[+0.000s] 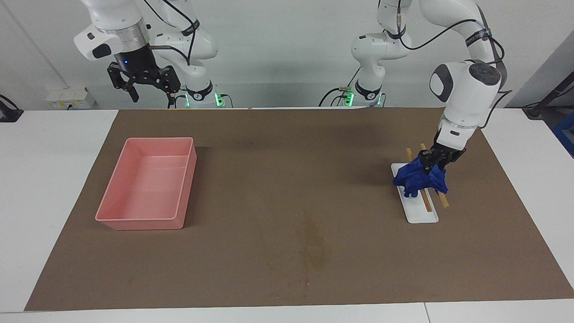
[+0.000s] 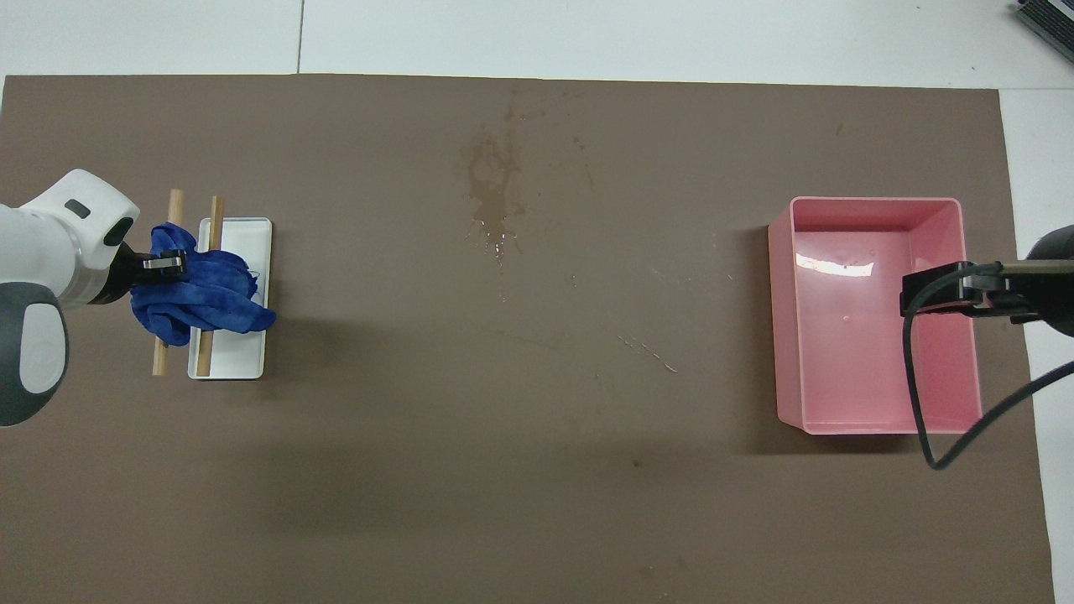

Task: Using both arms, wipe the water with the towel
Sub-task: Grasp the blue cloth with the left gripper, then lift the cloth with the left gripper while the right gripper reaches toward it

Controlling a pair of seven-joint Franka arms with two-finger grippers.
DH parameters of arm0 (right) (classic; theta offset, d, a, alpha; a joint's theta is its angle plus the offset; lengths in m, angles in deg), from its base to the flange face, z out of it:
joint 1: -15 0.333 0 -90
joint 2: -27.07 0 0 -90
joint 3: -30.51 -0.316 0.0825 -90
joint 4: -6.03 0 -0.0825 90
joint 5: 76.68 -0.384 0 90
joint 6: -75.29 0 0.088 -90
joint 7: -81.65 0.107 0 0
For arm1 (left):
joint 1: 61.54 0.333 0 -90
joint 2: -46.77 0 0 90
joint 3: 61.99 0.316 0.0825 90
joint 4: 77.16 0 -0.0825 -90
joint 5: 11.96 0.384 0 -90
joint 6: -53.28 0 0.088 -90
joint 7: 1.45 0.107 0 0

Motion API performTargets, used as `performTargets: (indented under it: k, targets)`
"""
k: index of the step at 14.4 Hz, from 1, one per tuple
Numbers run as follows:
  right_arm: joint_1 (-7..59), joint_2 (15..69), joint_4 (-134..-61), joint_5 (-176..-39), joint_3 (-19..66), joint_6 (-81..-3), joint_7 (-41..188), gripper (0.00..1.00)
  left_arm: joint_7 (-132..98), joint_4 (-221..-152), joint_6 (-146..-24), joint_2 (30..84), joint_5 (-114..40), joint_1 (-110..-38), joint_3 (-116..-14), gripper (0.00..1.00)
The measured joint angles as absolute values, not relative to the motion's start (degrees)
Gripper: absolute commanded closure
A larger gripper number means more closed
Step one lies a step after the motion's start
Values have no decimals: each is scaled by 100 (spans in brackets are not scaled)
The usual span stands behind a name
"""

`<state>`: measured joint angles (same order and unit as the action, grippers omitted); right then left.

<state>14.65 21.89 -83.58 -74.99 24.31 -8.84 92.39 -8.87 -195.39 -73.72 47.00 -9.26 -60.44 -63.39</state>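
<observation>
Robotics lab, two white arms [image 1: 462,85] standing at a white table [image 1: 54,179], brown mat [image 1: 287,202] lying over it, black cables trailing, green lights glowing at the arm bases, plain white wall running along the robots' end

The light was bright and even, coming from above. Soft dark shadows lay on the brown mat [image 1: 287,202] beside the pink tray [image 2: 877,424] and near the white rack [image 1: 417,215]. A white shine glared inside the tray. Both pictures looked sharp everywhere.
</observation>
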Motion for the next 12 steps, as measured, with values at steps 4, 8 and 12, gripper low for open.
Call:
performTargets:
  k: [4,8,12]
  targets:
    - [1465,2189,-8358,-7499,2431,-884,9239,0,-941,-18849,-6260,4783,-1032,-6046,-6350,100]
    - [1467,2188,-8358,-7499,2429,-920,9239,0,-1752,-17957,-5102,4876,-1850,-6043,-6346,100]
    - [1548,2188,-8358,-7769,2410,-923,9404,0,-2955,-17789,-4695,4845,-2658,-6051,-6382,100]
